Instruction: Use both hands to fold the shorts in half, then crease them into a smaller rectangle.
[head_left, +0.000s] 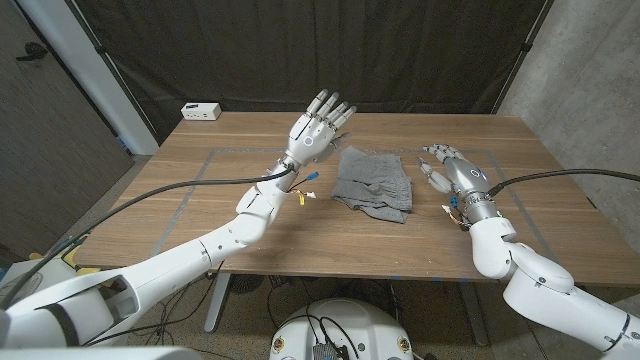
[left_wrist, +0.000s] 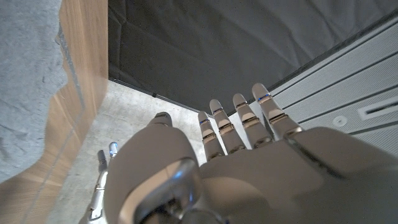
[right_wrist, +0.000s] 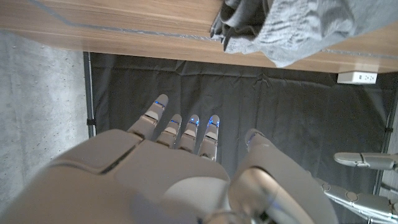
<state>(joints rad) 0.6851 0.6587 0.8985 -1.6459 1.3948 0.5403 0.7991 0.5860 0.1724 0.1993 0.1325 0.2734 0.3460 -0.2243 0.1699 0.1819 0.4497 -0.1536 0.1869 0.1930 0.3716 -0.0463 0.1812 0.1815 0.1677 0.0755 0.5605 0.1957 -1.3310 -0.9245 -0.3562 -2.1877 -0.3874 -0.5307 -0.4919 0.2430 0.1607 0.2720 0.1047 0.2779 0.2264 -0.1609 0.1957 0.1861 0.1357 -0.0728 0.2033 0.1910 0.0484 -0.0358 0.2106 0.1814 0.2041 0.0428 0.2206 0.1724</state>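
Flanking the rumpled grey shorts (head_left: 374, 183) on the tabletop (head_left: 250, 230).
Left hand (head_left: 316, 131) and right hand (head_left: 452, 173) both hover beside them, fingers spread, holding nothing.

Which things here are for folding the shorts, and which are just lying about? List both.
For the job:
- grey shorts, lying rumpled on the wooden table
- left hand, fingers apart, holding nothing
- right hand, fingers apart, holding nothing

Lying about:
- white box at the table's far left corner
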